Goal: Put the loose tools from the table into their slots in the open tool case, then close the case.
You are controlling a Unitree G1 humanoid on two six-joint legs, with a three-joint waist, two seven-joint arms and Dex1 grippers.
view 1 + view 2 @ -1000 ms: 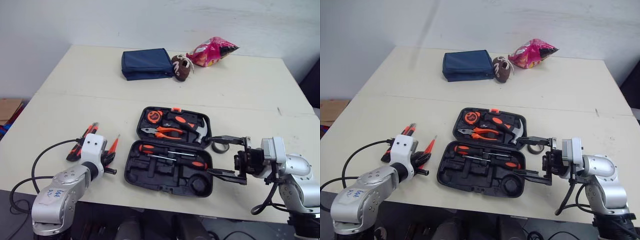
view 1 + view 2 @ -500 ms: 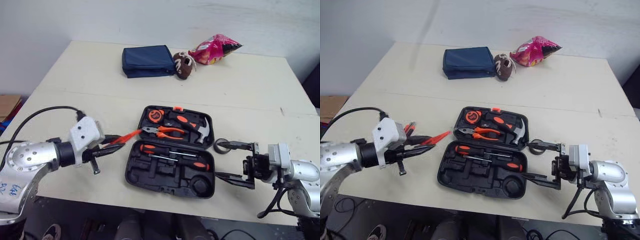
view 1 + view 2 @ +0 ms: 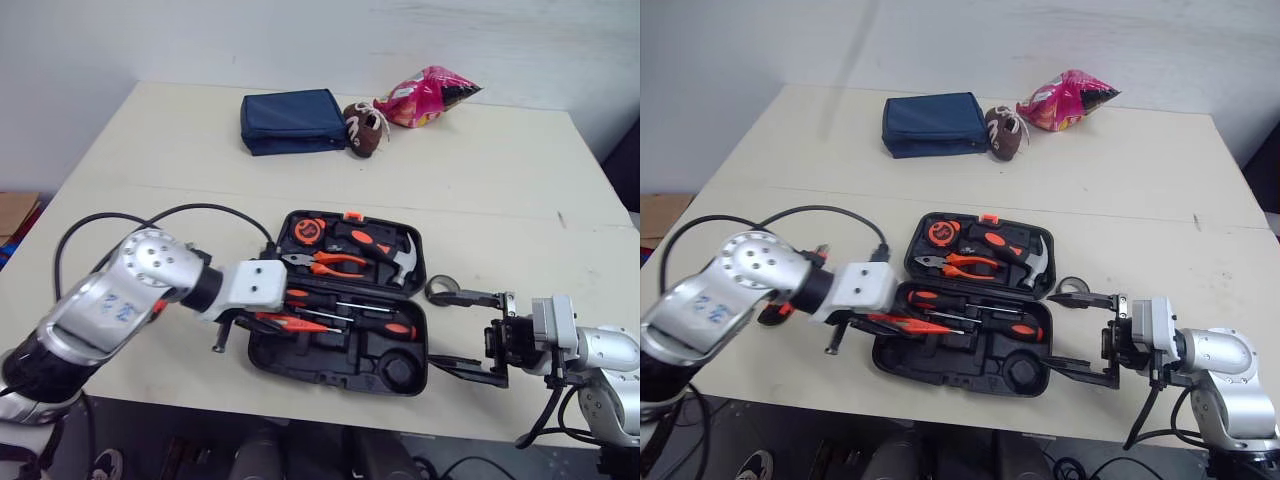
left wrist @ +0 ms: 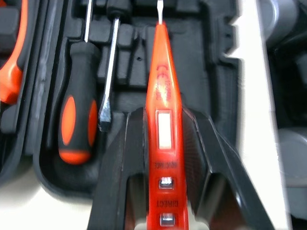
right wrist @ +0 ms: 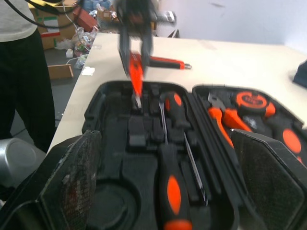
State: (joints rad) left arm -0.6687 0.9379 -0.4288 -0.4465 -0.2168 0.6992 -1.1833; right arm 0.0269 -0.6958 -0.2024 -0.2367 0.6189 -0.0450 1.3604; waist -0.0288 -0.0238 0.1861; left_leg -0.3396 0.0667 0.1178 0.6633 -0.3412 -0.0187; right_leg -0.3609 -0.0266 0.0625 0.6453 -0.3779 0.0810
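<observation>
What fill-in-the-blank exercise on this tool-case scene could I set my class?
1. The left gripper has its fingers shut on a slim ____ plastic tester screwdriver above the open black plastic tool case.
2. On the right gripper, the fingers are ____ and hold nothing.
3. The brown shoe lies between the navy fabric pouch and the ____ snack bag.
Missing words: orange; open; pink.
</observation>
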